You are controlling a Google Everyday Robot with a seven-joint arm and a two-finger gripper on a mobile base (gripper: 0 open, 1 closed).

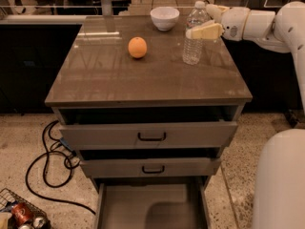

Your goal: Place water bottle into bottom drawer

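The water bottle (194,34), clear ribbed plastic with a white cap, stands upright near the right rear of the cabinet top (119,80). My gripper (208,20) reaches in from the right at the bottle's upper half. It is open, with the near cream finger (205,31) across the bottle's front and the other finger behind its neck. The bottom drawer (138,202) is pulled out at the cabinet's foot, and its grey floor is bare.
An orange (137,47) and a white bowl (164,17) sit on the cabinet top left of the bottle. The two upper drawers (151,136) with black handles stand slightly out. Cables (45,168) and a wire basket of cans (19,214) lie at floor left. My white body (281,180) is at right.
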